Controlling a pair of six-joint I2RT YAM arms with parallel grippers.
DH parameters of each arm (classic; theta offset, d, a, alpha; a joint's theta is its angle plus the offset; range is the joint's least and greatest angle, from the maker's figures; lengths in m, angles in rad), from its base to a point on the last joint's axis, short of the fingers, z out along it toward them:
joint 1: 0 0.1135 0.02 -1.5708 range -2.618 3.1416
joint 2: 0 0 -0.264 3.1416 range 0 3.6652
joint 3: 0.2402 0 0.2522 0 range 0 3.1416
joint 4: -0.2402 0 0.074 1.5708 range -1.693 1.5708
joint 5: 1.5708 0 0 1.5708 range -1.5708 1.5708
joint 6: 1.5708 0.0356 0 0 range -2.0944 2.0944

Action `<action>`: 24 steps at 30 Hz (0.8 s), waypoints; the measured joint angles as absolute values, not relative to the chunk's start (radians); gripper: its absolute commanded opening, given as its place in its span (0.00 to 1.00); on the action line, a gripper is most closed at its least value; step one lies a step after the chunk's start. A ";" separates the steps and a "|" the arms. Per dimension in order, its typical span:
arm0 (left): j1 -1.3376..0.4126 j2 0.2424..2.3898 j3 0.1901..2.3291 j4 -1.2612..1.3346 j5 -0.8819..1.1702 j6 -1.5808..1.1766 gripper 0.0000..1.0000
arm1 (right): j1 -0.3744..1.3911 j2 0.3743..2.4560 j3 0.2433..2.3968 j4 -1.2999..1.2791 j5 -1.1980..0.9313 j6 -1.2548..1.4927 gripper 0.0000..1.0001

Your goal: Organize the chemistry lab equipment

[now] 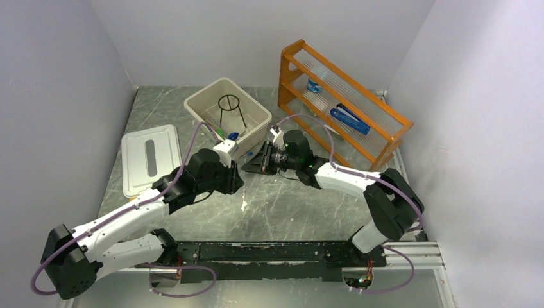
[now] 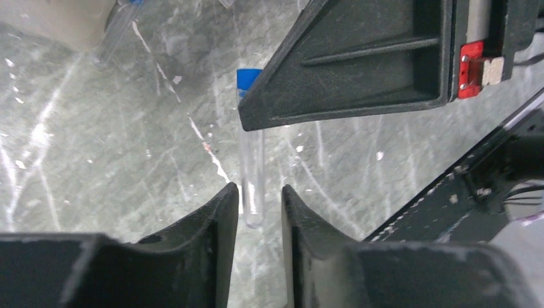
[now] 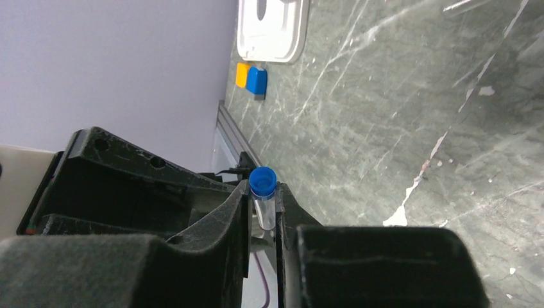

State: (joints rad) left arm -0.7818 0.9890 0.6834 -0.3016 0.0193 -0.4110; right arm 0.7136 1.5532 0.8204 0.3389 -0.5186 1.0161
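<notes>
My right gripper [image 3: 262, 189] is shut on a clear blue-capped test tube [image 3: 265, 208], gripping it just below the cap. In the left wrist view the same tube [image 2: 251, 160] hangs from the right gripper's finger [image 2: 359, 64] above the table. My left gripper [image 2: 260, 189] is open, with its jaws on either side of the tube's rounded bottom end and a small gap showing on each side. The two grippers meet mid-table in the top view, left [image 1: 237, 172] and right [image 1: 253, 163]. A black wire ring stand [image 1: 229, 106] and a green dropper [image 1: 220, 133] are in the beige bin [image 1: 256, 119].
A white lid [image 1: 151, 157] lies left of the bin. The orange shelf rack [image 1: 385, 122] stands at the back right with blue items on it. Another tube [image 2: 119, 25] lies on the table by the bin. Orange and blue blocks [image 3: 250, 77] sit near the lid.
</notes>
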 measured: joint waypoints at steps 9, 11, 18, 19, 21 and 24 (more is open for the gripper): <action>-0.783 0.964 0.701 -0.300 -0.033 -0.430 0.69 | 0.715 1.358 0.809 0.266 -0.252 0.759 0.12; -0.783 0.963 0.711 -0.297 -0.039 -0.430 0.69 | 0.715 1.306 0.808 0.241 -0.167 0.682 0.12; -0.783 0.985 0.740 -0.268 -0.041 -0.430 0.67 | 0.715 1.252 0.780 0.192 0.178 0.464 0.13; -0.783 0.990 0.740 -0.264 -0.041 -0.430 0.67 | 0.715 1.260 0.769 0.192 0.223 0.441 0.12; -0.783 1.000 0.740 -0.258 -0.041 -0.430 0.67 | 0.715 1.285 0.747 0.203 0.299 0.404 0.12; -0.783 1.012 0.740 -0.256 -0.041 -0.430 0.67 | 0.715 1.335 0.717 0.236 0.376 0.360 0.12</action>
State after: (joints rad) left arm -0.7826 1.0119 0.7399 -0.2562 -0.0406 -0.4301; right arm 0.7147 1.3350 0.7174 0.2359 0.3759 0.3595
